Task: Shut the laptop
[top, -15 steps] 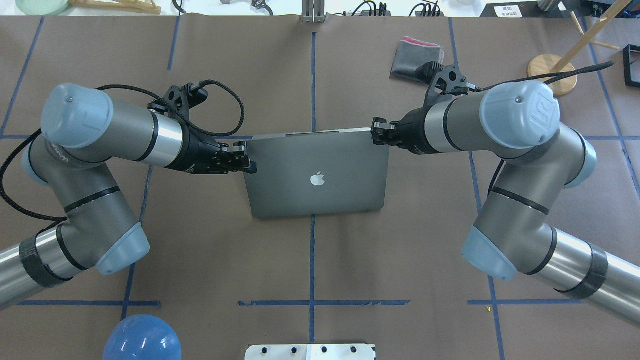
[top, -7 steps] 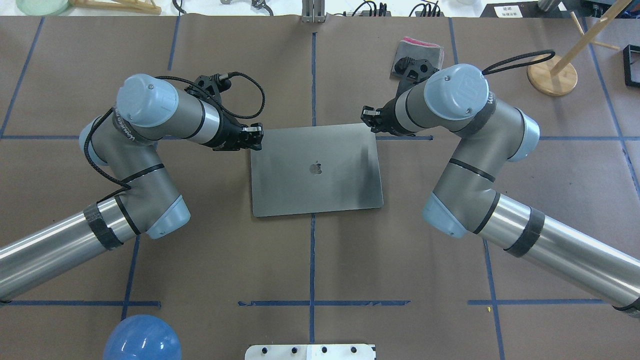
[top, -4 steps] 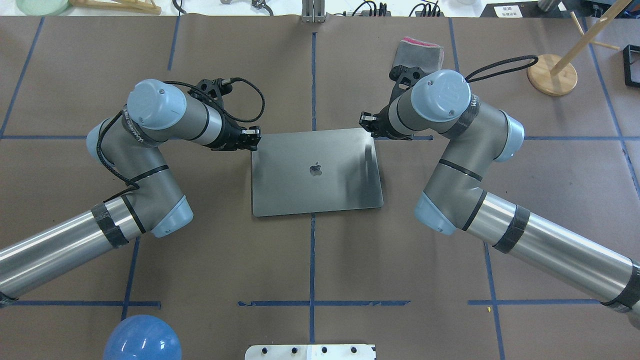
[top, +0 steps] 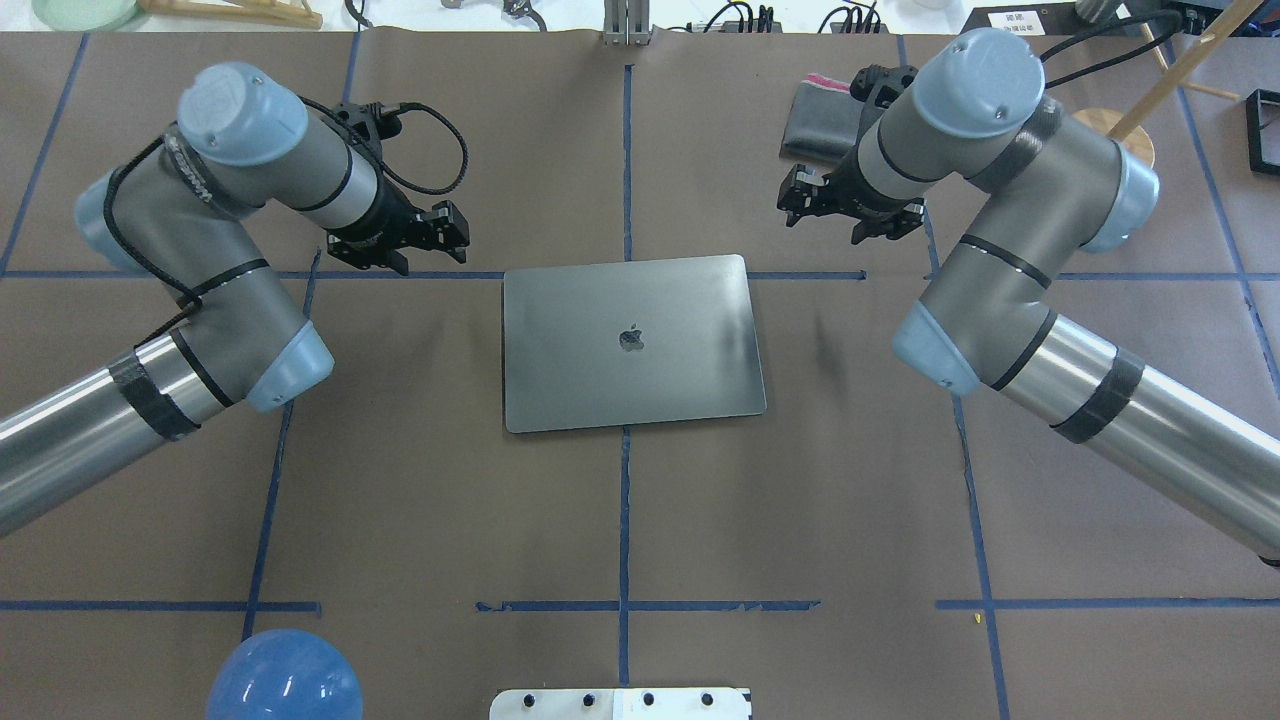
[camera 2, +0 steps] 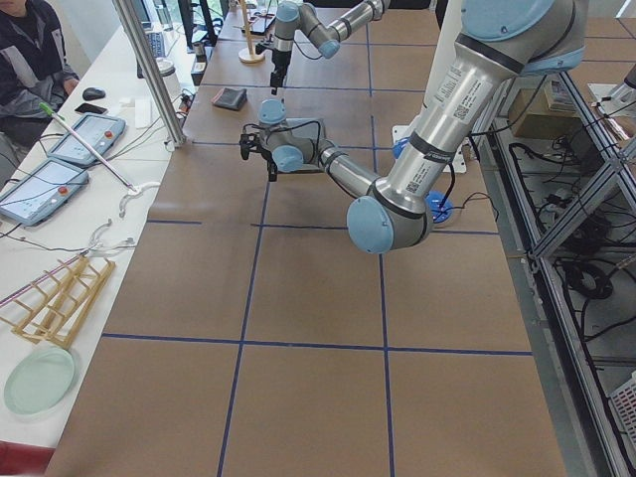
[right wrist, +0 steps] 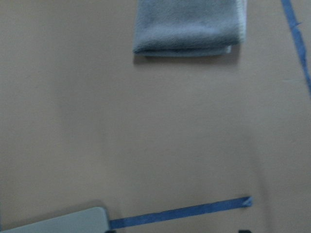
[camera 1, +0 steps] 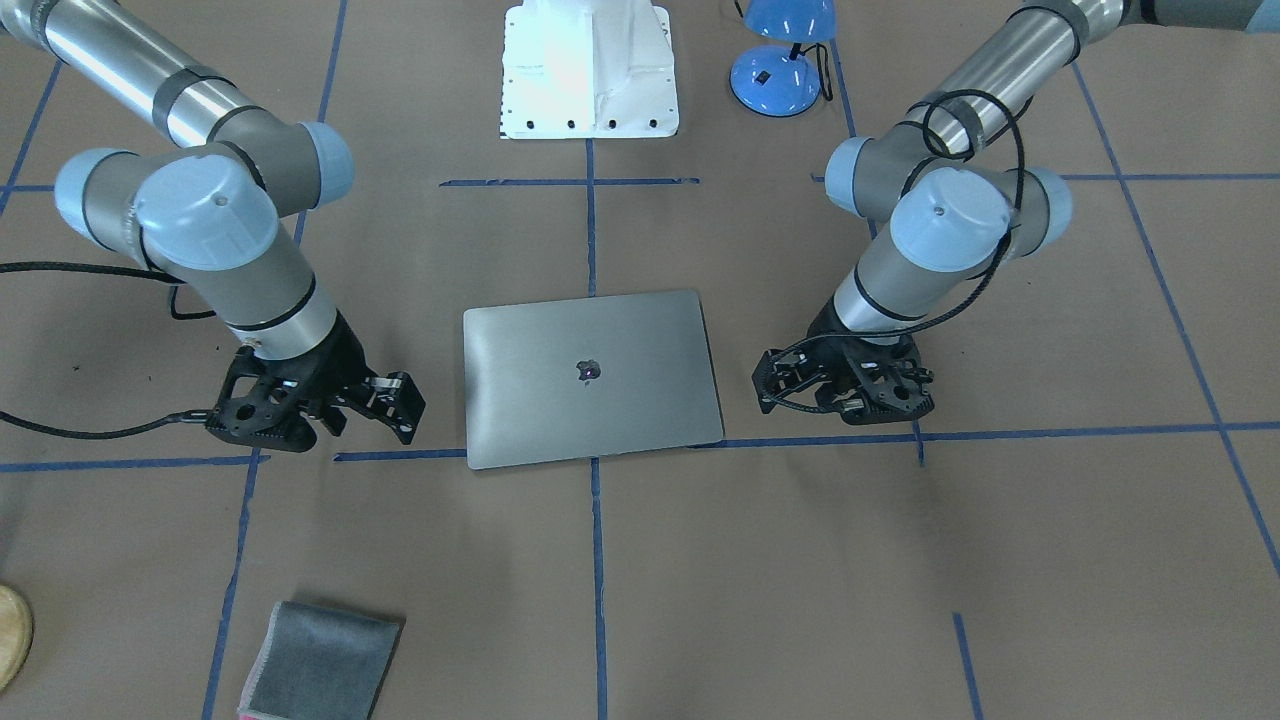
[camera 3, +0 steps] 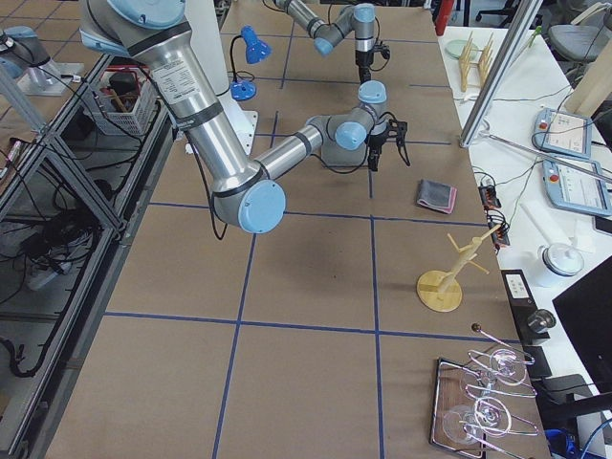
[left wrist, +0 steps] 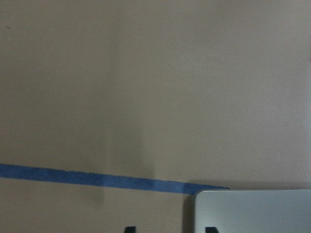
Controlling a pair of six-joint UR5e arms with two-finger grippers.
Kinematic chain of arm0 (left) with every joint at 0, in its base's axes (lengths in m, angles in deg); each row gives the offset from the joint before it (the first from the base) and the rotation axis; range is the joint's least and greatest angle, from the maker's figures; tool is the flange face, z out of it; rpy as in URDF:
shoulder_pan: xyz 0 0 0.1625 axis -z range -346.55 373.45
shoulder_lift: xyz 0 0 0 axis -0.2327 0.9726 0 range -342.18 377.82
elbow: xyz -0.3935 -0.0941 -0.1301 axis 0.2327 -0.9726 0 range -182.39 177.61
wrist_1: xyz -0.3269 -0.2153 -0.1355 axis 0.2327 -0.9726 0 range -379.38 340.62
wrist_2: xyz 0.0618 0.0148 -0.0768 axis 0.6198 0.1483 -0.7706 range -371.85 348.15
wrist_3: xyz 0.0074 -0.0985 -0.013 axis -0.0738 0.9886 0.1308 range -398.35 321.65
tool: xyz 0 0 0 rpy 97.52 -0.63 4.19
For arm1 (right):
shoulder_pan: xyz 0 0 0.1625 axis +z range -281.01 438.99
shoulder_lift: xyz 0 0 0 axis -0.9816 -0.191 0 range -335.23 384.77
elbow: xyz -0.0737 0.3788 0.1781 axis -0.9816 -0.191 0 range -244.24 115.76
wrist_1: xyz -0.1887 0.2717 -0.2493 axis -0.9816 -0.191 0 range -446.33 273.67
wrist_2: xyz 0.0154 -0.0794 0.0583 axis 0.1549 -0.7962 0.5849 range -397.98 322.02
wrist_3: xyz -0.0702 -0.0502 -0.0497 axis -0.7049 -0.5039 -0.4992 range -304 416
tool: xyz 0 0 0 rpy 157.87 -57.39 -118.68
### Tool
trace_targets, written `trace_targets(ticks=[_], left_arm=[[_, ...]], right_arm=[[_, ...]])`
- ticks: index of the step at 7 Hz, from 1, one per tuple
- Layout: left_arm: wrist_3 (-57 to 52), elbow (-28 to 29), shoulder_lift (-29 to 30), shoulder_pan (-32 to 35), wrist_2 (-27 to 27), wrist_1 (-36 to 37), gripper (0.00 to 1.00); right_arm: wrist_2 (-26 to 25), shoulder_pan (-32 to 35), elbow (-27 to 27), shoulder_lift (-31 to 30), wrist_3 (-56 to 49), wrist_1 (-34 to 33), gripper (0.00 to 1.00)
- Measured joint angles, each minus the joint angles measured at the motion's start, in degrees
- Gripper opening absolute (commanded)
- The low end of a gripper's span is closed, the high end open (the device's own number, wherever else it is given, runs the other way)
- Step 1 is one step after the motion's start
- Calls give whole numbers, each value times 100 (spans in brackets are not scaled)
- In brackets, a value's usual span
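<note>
The laptop [top: 632,345] lies shut and flat on the table [top: 620,520], between the left fingers [top: 452,222] and the right fingers [top: 793,200] and touching neither. Both pairs are spread apart and hold nothing, each just off a corner of the lid.

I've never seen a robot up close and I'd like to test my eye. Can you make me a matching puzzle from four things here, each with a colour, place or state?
Things:
1. laptop
2. cloth
3. lamp
4. left gripper

Descriptions:
A. open, holding nothing
B. blue, beside the robot's base
C. shut flat, logo up
D. grey, folded, on the side far from the robot

Pairs: 1-C, 2-D, 3-B, 4-A
</note>
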Motion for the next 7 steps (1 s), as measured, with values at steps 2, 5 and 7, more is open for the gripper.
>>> trace_targets(ticks=[2, 5, 7], left_arm=[[-2185, -1038, -453, 676, -100, 1957, 100], [-5416, -1513, -1854, 2216, -562, 2594, 100], [-6553, -1371, -2631, 3321, -1096, 2643, 100]], right_arm=[[610, 816, 557, -562, -1694, -851, 99], [1417, 2320, 771, -1870, -4656, -1121, 99], [1753, 3202, 735, -2753, -6313, -1116, 99]])
